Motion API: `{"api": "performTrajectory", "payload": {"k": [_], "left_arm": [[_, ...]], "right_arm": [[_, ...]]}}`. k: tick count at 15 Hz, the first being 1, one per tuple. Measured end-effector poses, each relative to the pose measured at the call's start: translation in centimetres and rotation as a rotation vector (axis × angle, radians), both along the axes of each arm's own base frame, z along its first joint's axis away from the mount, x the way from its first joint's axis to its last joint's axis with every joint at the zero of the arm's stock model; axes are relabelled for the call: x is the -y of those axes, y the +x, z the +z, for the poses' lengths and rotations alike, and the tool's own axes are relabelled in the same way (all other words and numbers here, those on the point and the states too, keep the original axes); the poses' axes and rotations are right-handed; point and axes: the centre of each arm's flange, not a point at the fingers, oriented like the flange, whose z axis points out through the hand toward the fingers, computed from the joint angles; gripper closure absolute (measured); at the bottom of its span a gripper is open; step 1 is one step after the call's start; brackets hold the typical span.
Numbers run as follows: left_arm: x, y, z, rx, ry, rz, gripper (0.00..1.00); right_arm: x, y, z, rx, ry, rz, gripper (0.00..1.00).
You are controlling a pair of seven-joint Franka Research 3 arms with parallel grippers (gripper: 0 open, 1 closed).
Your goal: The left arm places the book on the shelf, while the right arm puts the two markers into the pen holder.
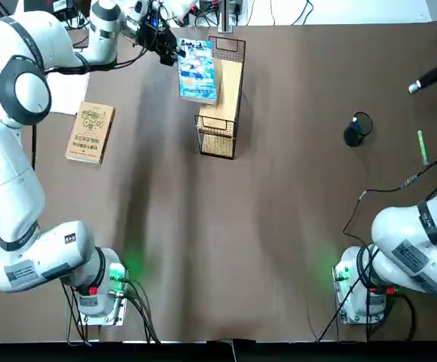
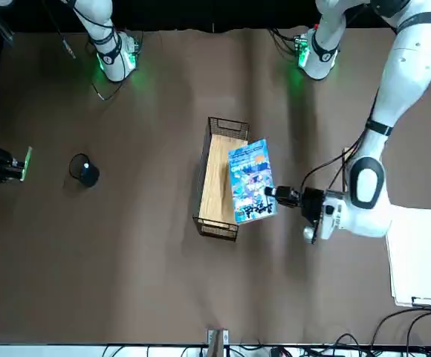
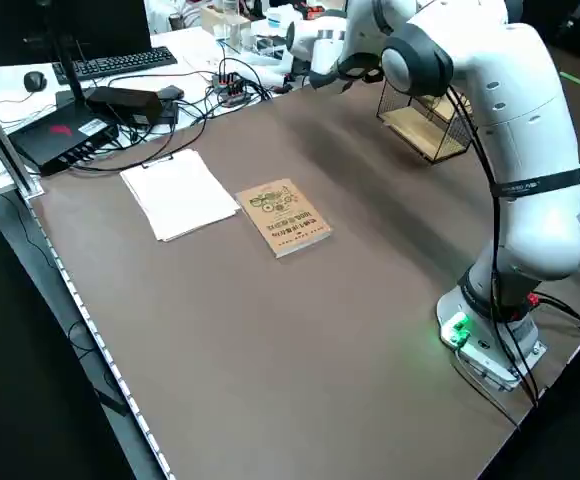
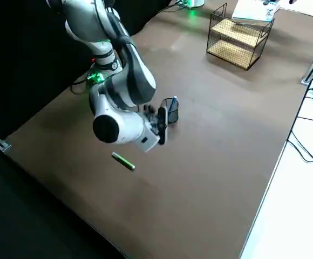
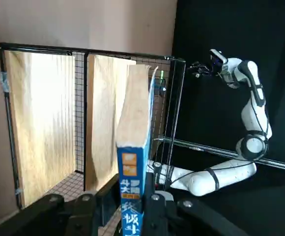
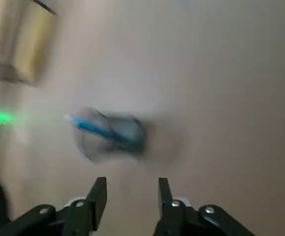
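Note:
My left gripper (image 1: 171, 50) is shut on the book (image 1: 197, 69), a light-blue and white one, and holds it by one edge over the far end of the shelf (image 1: 222, 102). In the left wrist view the book (image 5: 134, 147) stands on edge between my fingers, just above the shelf's wooden board (image 5: 39, 123). The pen holder (image 1: 358, 129) stands at the right with the blue marker (image 6: 96, 129) inside it. The green marker (image 1: 423, 147) lies flat on the table beyond it. My right gripper (image 6: 131, 194) hovers open and empty above the pen holder (image 6: 115, 135).
A tan book (image 1: 90, 132) with a green emblem lies on the left side of the table, with a white clipboard (image 2: 416, 264) beside it. A black cable (image 1: 388, 188) trails over the table near the right arm's base.

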Motion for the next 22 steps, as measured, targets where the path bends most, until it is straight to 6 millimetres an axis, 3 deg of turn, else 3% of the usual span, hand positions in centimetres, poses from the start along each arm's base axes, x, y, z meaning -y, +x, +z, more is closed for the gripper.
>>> {"api": "performTrajectory", "payload": {"k": [3, 7, 12, 17, 19, 21, 22], "left_arm": [[1.8, -0.6, -0.8, -0.012, 0.011, -0.006, 0.77], [4.1, -1.6, -3.5, -0.046, 0.018, -0.020, 0.78], [5.7, -2.0, -4.1, -0.040, 0.030, -0.018, 0.78], [5.9, -1.6, -4.3, -0.020, 0.050, 0.015, 0.78], [6.3, -1.5, -4.5, -0.009, 0.065, 0.031, 0.70], [7.0, -1.5, -4.9, 0.001, 0.081, 0.048, 0.68], [7.2, -1.6, -5.1, 0.005, 0.087, 0.053, 0.61]], "right_arm": [[3.4, -0.4, -1.0, -0.109, -0.315, -0.020, 0.50], [5.1, 0.3, -2.6, -0.152, -0.520, -0.189, 0.49], [4.7, -0.1, -7.8, -0.248, -0.604, -0.357, 0.46], [3.0, 0.1, -10.3, -0.308, -0.685, -0.388, 0.47], [3.5, -0.3, -11.3, -0.307, -0.689, -0.394, 0.48], [4.0, -0.9, -12.4, -0.321, -0.696, -0.391, 0.52], [4.2, -1.2, -12.8, -0.327, -0.700, -0.388, 0.52]]}}
